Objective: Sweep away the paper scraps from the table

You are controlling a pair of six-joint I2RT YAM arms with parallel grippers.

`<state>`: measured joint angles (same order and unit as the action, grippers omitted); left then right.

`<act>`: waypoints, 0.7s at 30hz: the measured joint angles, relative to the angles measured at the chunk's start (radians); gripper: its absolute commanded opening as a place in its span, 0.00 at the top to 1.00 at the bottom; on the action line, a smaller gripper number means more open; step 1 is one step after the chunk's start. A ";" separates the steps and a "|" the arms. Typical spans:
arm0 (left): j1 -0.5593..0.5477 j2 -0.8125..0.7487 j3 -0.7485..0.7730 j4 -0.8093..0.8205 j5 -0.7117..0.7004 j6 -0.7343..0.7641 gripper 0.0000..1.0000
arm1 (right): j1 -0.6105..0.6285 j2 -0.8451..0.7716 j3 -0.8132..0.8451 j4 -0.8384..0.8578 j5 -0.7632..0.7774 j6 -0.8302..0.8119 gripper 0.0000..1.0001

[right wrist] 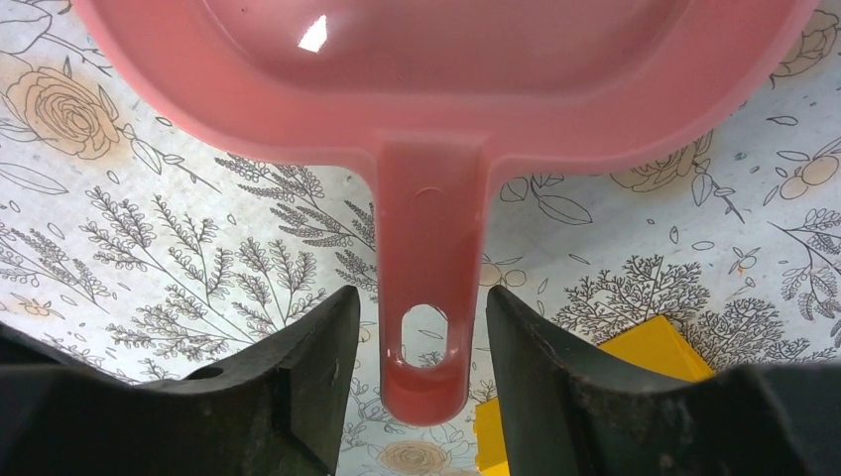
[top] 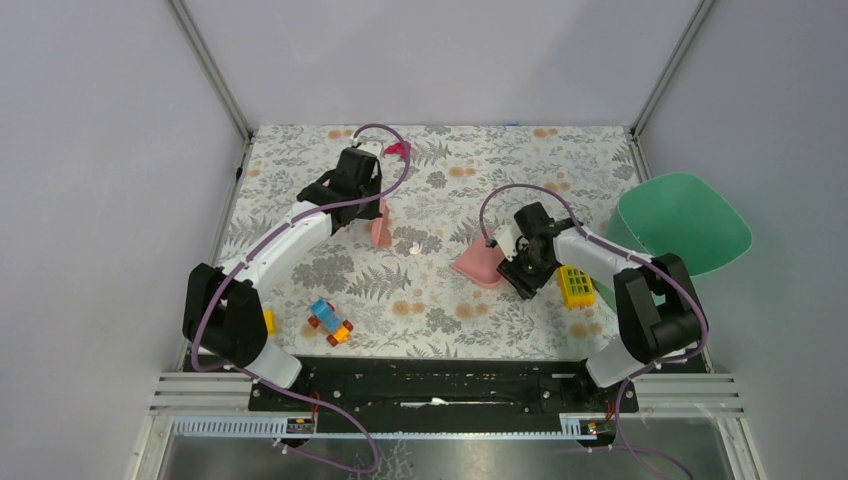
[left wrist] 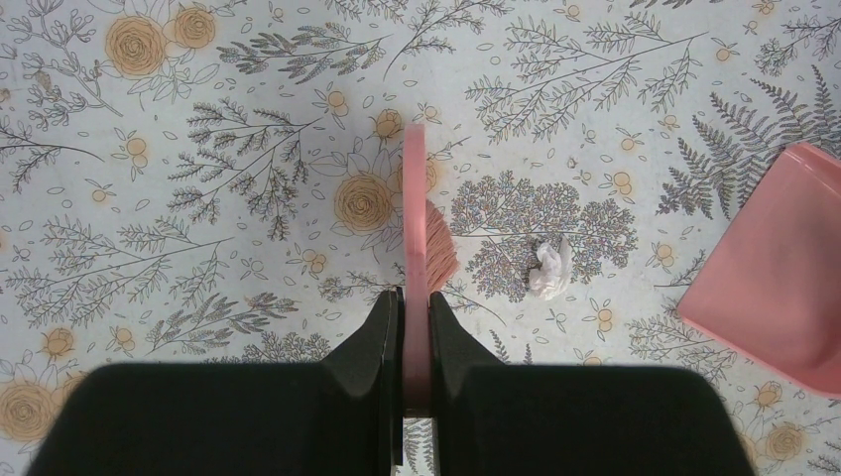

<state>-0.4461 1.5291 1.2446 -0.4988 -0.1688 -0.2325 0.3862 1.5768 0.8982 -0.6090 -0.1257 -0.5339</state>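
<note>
While the overhead view takes in both arms at once, each wrist view settles what it leaves vague. From above, the left pincer [top: 355,178] hangs over the far-left part of the bench [top: 500,165] with a pink brush [top: 381,228] beneath it, but the grip itself is hidden. The left wrist view shows the 2 fingers [left wrist: 382,337] pressed flat against the brush's thin handle, clamped on it. That view also shows a white paper scrap [left wrist: 548,268] lying just beside the bristles, not touching them, with the pink dustpan [left wrist: 783,268] well apart from it. Overhead, this scrap [top: 414,248] is only a pale speck between brush and dustpan. A magenta paper scrap [top: 398,150] near the far edge, beside the left pincer, shows in the overhead view alone.

From above, the right pincer [top: 527,262] seems to hold the dustpan. Its wrist view shows the jaws part-way apart astride the dustpan handle [right wrist: 426,288], with cloth showing in the gap on both sides. A yellow grid-topped block [top: 576,287] lies just beside this pincer; only its corner shows at the wrist. Toy bricks [top: 330,322] near the front appear only from above.

White cloth printed with grey ferns and orange flowers covers the bench. Plain grey walls [top: 420,60] close it in, 2 metal posts [top: 215,70] rise at the far corners, and a green tub [top: 685,225] sits off the right edge.
</note>
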 measured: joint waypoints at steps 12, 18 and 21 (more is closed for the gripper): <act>0.000 0.003 0.004 -0.001 0.004 0.000 0.96 | 0.000 -0.056 -0.033 0.080 0.000 0.030 0.73; 0.000 0.026 0.059 -0.023 0.014 -0.001 0.95 | 0.000 -0.056 -0.033 0.074 0.005 0.039 0.94; 0.001 0.045 0.118 -0.025 -0.025 0.016 0.95 | 0.000 -0.056 -0.031 0.061 0.005 0.040 1.00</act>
<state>-0.4454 1.5738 1.3628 -0.5236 -0.1940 -0.2165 0.3862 1.5211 0.8669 -0.5476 -0.1207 -0.4934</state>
